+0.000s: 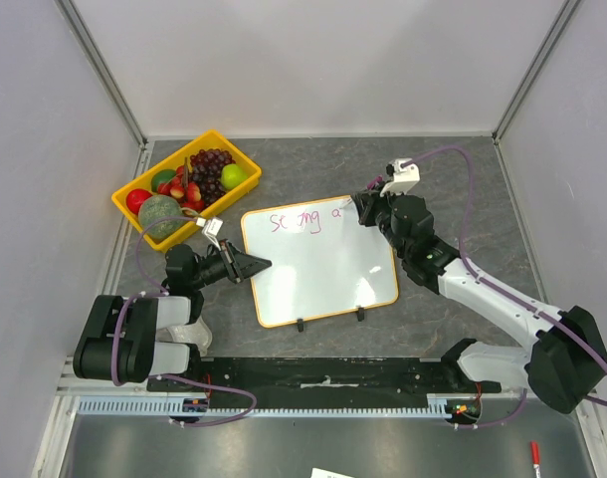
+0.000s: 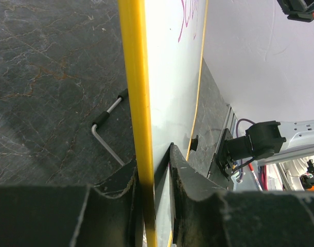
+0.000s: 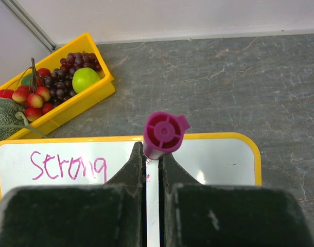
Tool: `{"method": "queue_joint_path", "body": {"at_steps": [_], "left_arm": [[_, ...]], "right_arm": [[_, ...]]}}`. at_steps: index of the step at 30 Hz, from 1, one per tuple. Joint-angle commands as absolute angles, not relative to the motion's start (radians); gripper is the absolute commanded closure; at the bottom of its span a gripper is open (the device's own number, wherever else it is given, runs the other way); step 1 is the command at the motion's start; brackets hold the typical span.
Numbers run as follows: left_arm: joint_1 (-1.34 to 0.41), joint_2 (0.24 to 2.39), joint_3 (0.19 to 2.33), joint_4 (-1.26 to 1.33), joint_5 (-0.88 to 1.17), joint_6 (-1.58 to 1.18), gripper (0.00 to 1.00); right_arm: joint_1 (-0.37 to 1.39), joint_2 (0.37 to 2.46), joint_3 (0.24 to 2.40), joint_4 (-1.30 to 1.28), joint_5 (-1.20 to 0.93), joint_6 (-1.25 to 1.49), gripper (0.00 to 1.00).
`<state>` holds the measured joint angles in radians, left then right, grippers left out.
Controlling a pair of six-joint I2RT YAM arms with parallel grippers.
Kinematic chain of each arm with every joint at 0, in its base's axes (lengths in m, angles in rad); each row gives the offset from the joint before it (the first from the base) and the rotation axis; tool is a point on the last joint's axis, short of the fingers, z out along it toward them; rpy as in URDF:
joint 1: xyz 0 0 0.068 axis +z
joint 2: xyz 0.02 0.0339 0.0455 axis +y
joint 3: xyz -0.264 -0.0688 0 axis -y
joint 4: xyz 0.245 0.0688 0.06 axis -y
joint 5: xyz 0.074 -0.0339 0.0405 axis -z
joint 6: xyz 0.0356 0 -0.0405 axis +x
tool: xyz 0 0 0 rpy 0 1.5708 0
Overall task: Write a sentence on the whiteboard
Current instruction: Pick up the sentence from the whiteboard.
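The whiteboard (image 1: 323, 274), white with an orange-yellow frame, lies mid-table. Magenta writing (image 1: 296, 221) along its top reads "Strong" (image 3: 69, 165), followed by an "a" just left of the marker. My left gripper (image 1: 264, 265) is shut on the board's left edge, and in the left wrist view the fingers (image 2: 153, 159) pinch the yellow frame (image 2: 136, 77). My right gripper (image 1: 363, 206) hovers over the board's top right, shut on a magenta marker (image 3: 163, 135). The marker points down at the board and its tip is hidden.
A yellow fruit tray (image 1: 216, 134) holding grapes, an apple and a melon stands at the back left, close to the board's corner. Two black clip feet (image 1: 301, 324) sit on the board's near edge. A wire leg (image 2: 108, 134) shows behind the board. White walls enclose the table.
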<state>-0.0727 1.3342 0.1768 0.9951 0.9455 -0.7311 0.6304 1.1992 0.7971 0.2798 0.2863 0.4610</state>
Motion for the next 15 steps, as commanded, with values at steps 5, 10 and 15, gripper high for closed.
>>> {"method": "queue_joint_path", "body": {"at_steps": [5, 10, 15], "left_arm": [[-0.077, 1.338, 0.19, 0.973, 0.92, -0.646, 0.98], [-0.077, 1.336, 0.19, 0.973, 0.922, -0.646, 0.98], [-0.075, 1.336, 0.19, 0.973, 0.922, -0.646, 0.98]], "right_arm": [[0.62, 1.212, 0.778, 0.299, 0.302, 0.457, 1.0], [0.611, 1.209, 0.775, 0.288, 0.313, 0.456, 1.0], [0.601, 1.186, 0.765, 0.272, 0.33, 0.453, 1.0]]}}
